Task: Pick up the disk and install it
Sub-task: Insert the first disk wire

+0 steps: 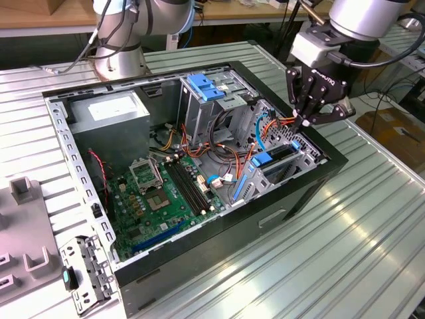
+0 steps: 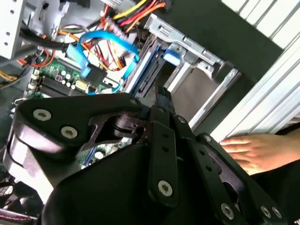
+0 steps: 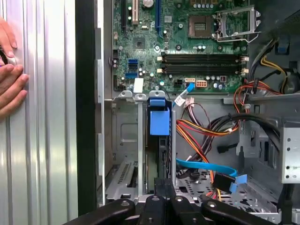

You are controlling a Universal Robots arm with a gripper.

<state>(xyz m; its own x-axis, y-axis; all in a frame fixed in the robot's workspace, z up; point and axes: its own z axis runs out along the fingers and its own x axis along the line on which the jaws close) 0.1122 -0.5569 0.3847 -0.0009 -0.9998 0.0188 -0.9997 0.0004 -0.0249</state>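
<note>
The black metal gripper (image 3: 163,188) hangs with jaws drawn together, tips at the end of the flat metal disk with blue plastic rails (image 3: 159,124), though contact is hard to judge. The disk stands on edge inside the thin grey sheet-metal bay (image 3: 123,136) at a corner of the black case (image 3: 86,117), so installing looks nearly done; seating it would call for a straight push along its rails. Beyond lie limp orange cables (image 3: 201,129), the green motherboard (image 3: 187,47), and a hand (image 3: 10,79) on the ribbed aluminium table (image 3: 47,140)
</note>
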